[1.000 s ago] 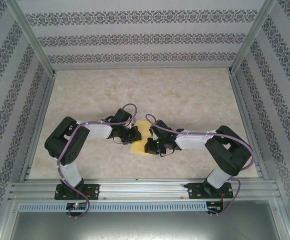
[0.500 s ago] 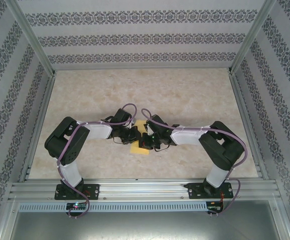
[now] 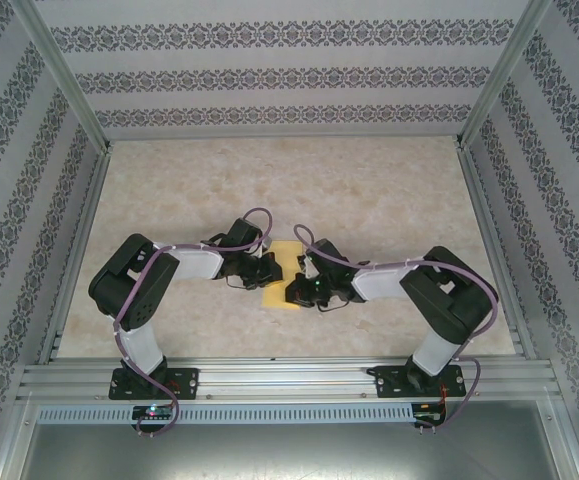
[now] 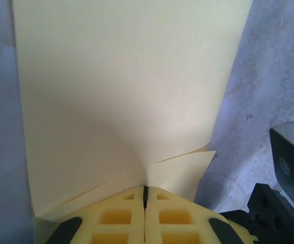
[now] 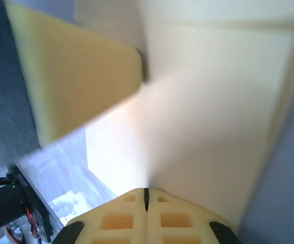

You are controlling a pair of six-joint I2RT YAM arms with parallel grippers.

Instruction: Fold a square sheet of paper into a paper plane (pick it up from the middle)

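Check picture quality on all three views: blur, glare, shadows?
Top external: sharp, evenly lit, the square sheet of paper small in frame. Left wrist: sheet in focus, soft shadow fanning out from where the left gripper pinches it. Right wrist: sheet washed out, upper left blurred.

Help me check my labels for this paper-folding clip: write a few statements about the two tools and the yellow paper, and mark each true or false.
1. The left tool is shut on an edge of the yellow sheet of paper. True.
2. The right tool stands open, clear of the paper. False: its fingers are closed together with the sheet pinched between them.
3. From above, the sheet sits between the two tools, over the marbled table. True.
4. The paper is already a narrow pointed dart. False: it is a broad, straight-sided shape, with a second layer showing at one corner near the left tool.
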